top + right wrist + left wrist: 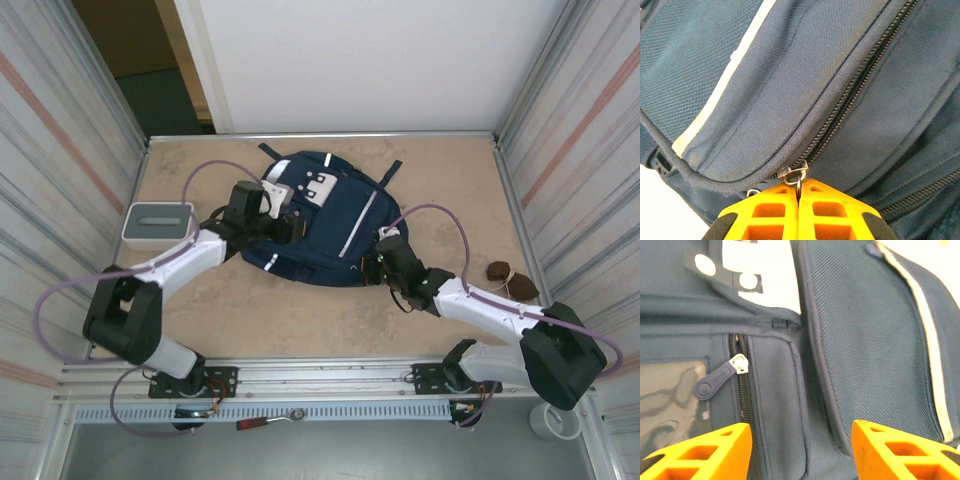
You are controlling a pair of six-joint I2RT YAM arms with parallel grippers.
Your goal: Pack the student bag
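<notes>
The student bag (pixel 320 220), a navy backpack with white stripes, lies flat in the middle of the table. My left gripper (pixel 285 222) hovers over its upper left front, open, with nothing between the orange fingers (pixel 705 452). Under it runs a pocket zip with a dark pull tab (pixel 715 380), and my left gripper (pixel 801 450) stands over plain navy fabric. My right gripper (pixel 380 262) is at the bag's lower right edge. My right gripper (pixel 799 192) is shut on the metal zip pull (pixel 796 175) of the bag's long zip (pixel 855 85), which is open.
A small grey-white box (pixel 158 223) stands at the left, close to my left arm. Two brown lumps (pixel 510 277) lie near the right wall. Metal walls close in both sides, with a rail along the near edge.
</notes>
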